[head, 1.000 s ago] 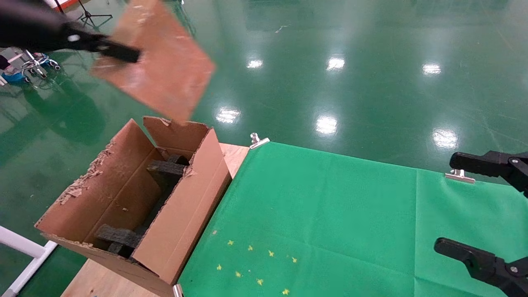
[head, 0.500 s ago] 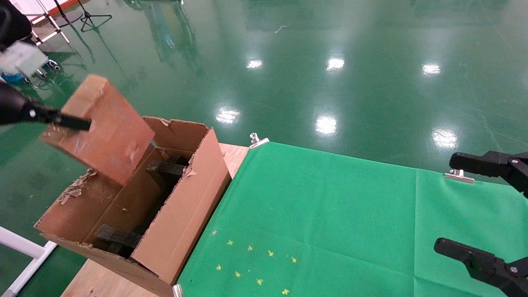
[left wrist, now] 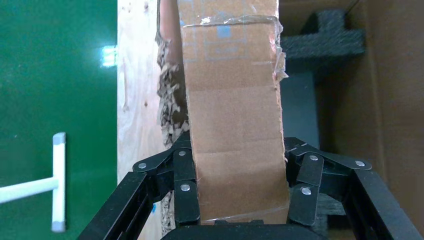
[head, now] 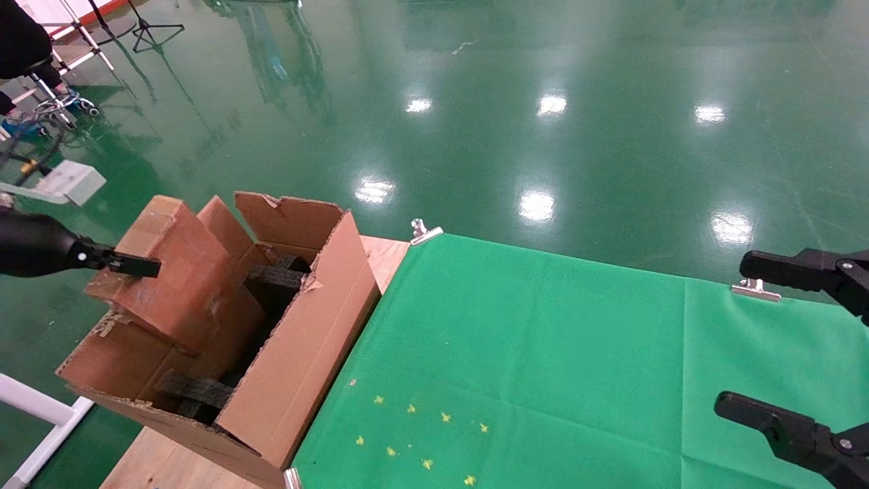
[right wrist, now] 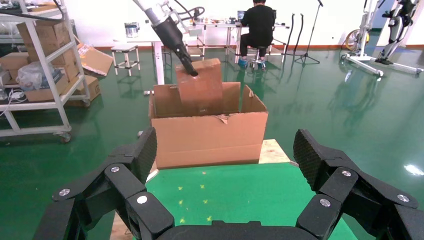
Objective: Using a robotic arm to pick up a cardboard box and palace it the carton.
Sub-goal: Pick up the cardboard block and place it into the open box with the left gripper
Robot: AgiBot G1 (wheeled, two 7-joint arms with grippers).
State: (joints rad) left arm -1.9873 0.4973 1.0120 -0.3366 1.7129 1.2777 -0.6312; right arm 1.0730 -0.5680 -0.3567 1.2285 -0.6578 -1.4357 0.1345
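At the left of the head view, my left gripper [left wrist: 235, 205] has its black fingers [left wrist: 186, 195] clenched on the small brown taped cardboard box [head: 173, 272], tilted and partly inside the large flapped corrugated carton [head: 299, 353]. My right gripper [right wrist: 230, 175] idles with fingers spread, lower right.

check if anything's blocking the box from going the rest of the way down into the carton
Black foam pieces lie inside the carton, right under and beside the cardboard box held by the left gripper. The box's lower end is already past the flaps; the foam may stop it settling flat.
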